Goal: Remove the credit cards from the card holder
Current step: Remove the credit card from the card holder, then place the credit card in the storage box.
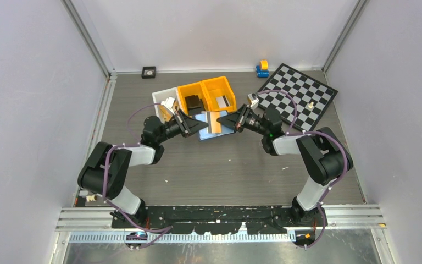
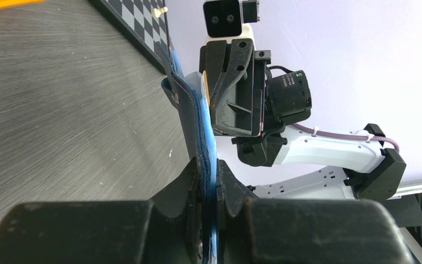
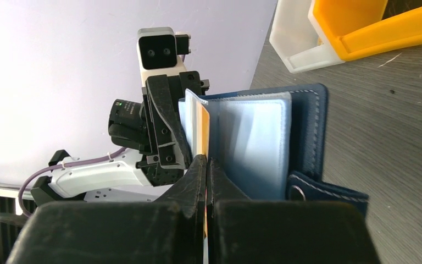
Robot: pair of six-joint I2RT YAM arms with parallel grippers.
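Top view: on a grey wood-grain table (image 1: pixel 225 176) boxed in by pale lilac walls (image 1: pixel 33 82), two arms meet over the open holder (image 1: pixel 206 133). It sits mid-table, just in front of the orange bins (image 1: pixel 189 86) and a white bin (image 1: pixel 162 96). A chessboard (image 1: pixel 299 96) lies at the far right. The left gripper (image 1: pixel 193 125) and right gripper (image 1: pixel 229 121) reach the holder from opposite sides. Their tips overlap it, so neither grip can be made out from here.

Left wrist view: the left gripper is clenched on the holder's navy edge. The holder is seen edge-on, held roughly flat above the table, so its pockets are hidden. Its near end is cut off behind the fingers. The right gripper faces it from the far side, partly hidden behind the holder.

Right wrist view: the right gripper is pinched tight on a thin tan card (image 3: pixel 201 129) that sits in the holder's blue-grey pockets. The card's near part is hidden between the fingers. The snap tab hangs at the lower right. Whether the pockets contain another card cannot be told.
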